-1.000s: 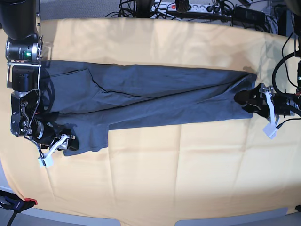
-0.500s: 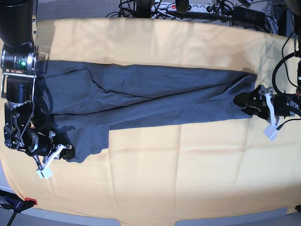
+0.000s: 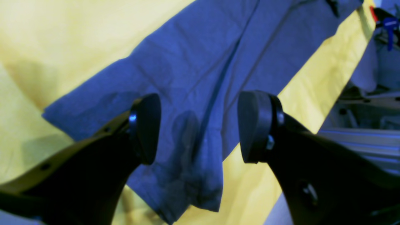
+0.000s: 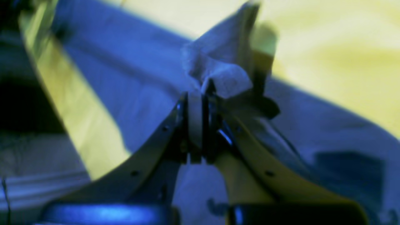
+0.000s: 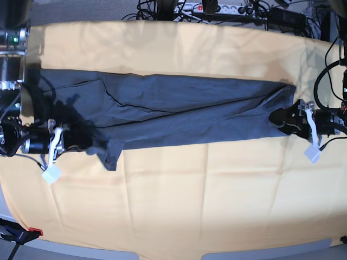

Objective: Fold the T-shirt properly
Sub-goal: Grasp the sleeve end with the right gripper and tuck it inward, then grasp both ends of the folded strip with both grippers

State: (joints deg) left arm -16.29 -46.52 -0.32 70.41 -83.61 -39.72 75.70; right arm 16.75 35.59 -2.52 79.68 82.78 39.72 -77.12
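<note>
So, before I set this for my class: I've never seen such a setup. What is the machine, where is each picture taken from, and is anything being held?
It is a robot with two arms. One picture looks down from above; the other two come from cameras mounted on each arm's wrist, looking past its fingers.

On the surface lies a yellow-orange cloth, and on it a dark blue-grey cotton T-shirt, folded into a long band.

In the overhead view, the right gripper is on the picture's left. Its wrist picture, though blurred, shows the fingers shut on a bunched piece of the T-shirt.

The left gripper is at the band's other end. Its fingers stand wide apart above the shirt's edge, holding nothing.
</note>
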